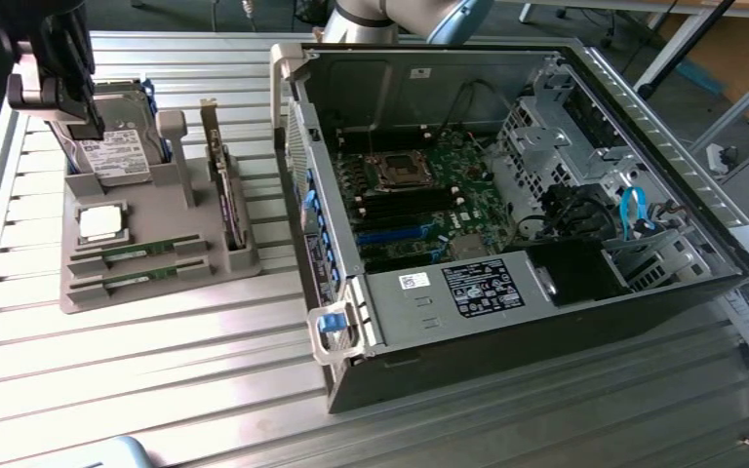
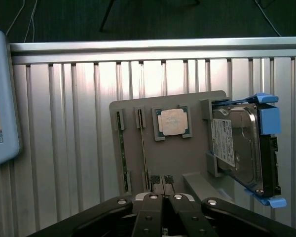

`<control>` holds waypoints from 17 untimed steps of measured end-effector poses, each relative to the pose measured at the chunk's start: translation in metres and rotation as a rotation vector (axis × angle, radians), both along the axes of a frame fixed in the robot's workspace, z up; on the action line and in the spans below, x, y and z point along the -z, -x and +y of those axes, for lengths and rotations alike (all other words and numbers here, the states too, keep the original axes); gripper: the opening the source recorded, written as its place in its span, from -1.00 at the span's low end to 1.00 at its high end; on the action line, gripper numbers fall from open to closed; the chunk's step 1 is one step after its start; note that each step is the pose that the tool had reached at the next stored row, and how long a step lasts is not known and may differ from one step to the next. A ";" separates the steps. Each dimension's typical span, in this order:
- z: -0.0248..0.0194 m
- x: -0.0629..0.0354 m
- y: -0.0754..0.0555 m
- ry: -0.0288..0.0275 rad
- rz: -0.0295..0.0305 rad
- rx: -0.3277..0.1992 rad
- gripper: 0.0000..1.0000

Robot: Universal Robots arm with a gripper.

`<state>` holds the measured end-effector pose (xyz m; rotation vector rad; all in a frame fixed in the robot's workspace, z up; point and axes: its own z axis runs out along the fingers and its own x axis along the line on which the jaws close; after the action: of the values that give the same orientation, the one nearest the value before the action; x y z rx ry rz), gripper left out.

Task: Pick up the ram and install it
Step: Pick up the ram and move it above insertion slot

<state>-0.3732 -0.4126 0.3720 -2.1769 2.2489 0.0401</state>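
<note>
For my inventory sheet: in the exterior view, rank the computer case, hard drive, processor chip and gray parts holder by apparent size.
computer case
gray parts holder
hard drive
processor chip

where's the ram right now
Both ram sticks lie side by side in the grey tray on the exterior view's left, next to the silver processor, outside the computer case.

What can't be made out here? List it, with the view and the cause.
- Ram chips: too small, both views.
- Card: exterior view, edge-on, face hidden.
- Tray edge: wrist view, the fingers cover it.
</note>
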 end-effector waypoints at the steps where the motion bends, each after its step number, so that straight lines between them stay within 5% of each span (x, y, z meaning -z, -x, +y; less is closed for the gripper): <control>1: 0.0000 0.0002 0.000 -0.0001 -0.0001 0.000 -0.80; 13: 0.0000 0.0002 0.000 -0.0001 -0.0001 0.000 -0.78; 17: 0.0000 0.0001 0.000 -0.0001 -0.0001 0.000 -0.53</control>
<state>-0.3733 -0.4126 0.3718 -2.1768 2.2488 0.0401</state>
